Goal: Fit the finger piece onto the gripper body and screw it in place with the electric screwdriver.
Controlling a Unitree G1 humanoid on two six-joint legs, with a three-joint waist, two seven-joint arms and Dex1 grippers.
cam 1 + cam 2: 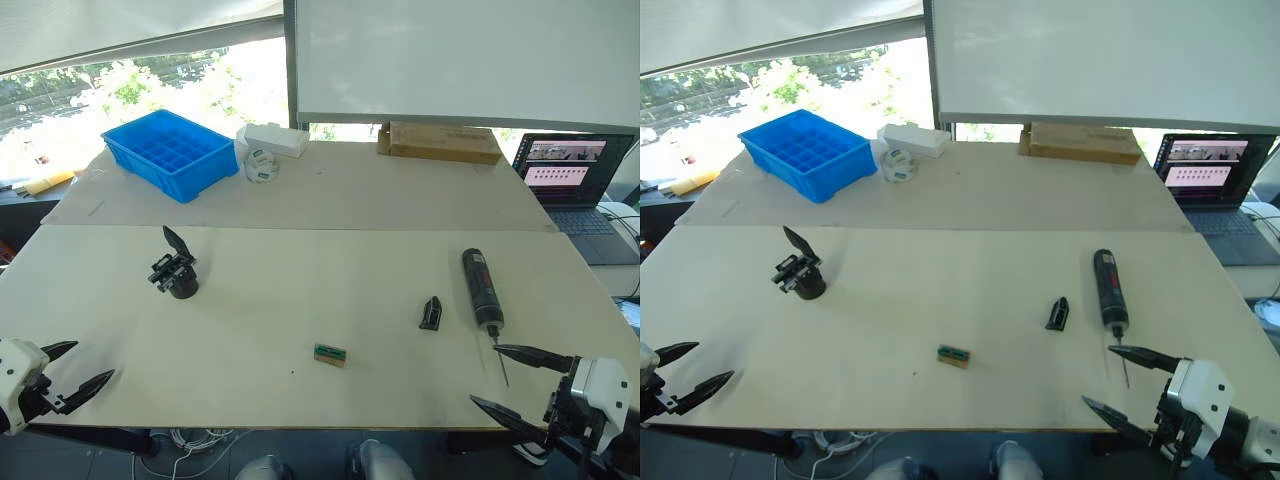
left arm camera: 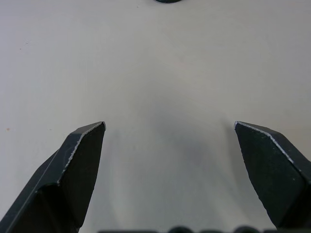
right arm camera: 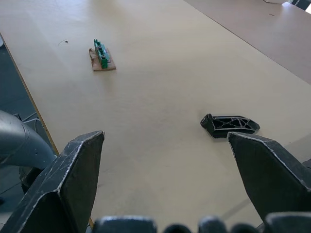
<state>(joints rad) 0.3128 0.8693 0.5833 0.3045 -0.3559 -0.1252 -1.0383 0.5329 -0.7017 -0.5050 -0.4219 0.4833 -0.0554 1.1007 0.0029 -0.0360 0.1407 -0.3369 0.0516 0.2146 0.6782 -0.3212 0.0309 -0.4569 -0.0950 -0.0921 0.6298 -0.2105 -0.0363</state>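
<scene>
nothing done yet, by the look of it. finger piece (image 1: 431,313) lies loose on the desk (image 1: 300,300), toward the right side, just beside the screwdriver (image 1: 481,289), not touching. screwdriver lies flat, bit pointing at the near edge. gripper body (image 1: 175,272) stands toward the left side, well apart from both, one upright finger on it.

left end effector (image 1: 85,368) hovers at the near left corner, wide open, empty. right end effector (image 1: 507,378) sits at the near right corner, just short of the bit tip, wide open, empty.

left to do: pick finger piece, seat it on the body, pick screwdriver, drive the screw. no screw that i can make out.

count: 1 finger piece, 1 gripper body, 1 screwdriver, 1 small green block (image 1: 330,354) near the middle of the near edge, 1 blue bin (image 1: 170,152) at the far left corner.
</scene>
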